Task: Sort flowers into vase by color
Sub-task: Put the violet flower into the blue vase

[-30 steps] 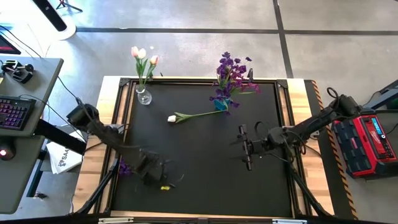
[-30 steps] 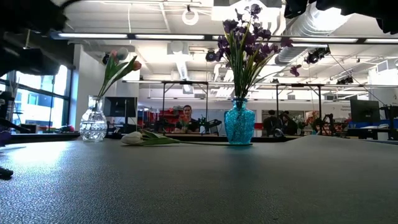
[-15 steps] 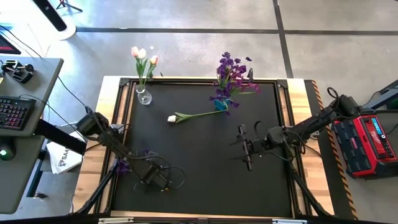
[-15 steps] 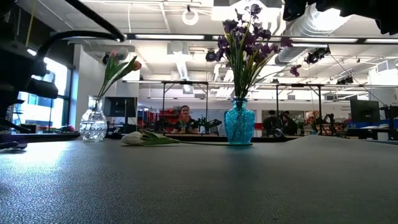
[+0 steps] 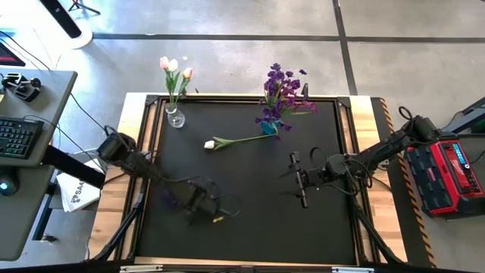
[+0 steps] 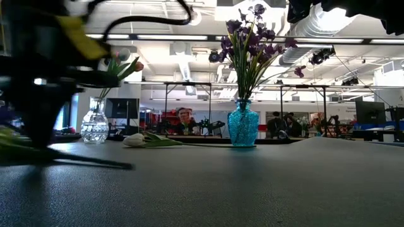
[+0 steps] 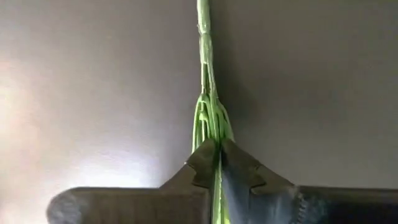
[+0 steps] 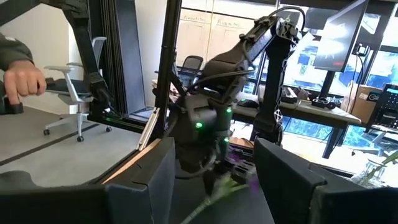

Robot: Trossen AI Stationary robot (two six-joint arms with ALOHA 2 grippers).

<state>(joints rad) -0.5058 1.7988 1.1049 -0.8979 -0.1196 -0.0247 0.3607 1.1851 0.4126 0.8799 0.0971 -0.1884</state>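
My left gripper [image 5: 204, 206] is over the near left part of the black table, shut on a purple flower's green stem [image 7: 204, 62]. The bloom [image 8: 239, 175] shows below that gripper in the right wrist view. Right of centre, my right gripper [image 5: 300, 180] hangs open with nothing in it. A white tulip [image 5: 210, 144] lies flat on the table, its stem reaching toward the blue vase [image 5: 269, 127], which holds purple flowers. A clear glass vase [image 5: 175, 117] at the far left holds pink and white tulips. My left gripper pinches the stem and a bunch of thin green leaves [image 7: 211, 127] between its two fingertips [image 7: 202, 158]. The fingers slant down toward the table. The stem runs on past the fingertips, low over the table top [image 6: 95, 162]; whether it rests there I cannot tell.
A raised black frame [image 5: 155, 136] borders the table, with wood strips outside it. A red case [image 5: 447, 178] sits beyond the right edge and a desk with a keyboard [image 5: 15, 136] beyond the left. People show in the room behind.
My left gripper has moved toward the table's right edge and slightly toward the far edge. The purple flower has left its place at the table's left border and has gone along with the gripper.
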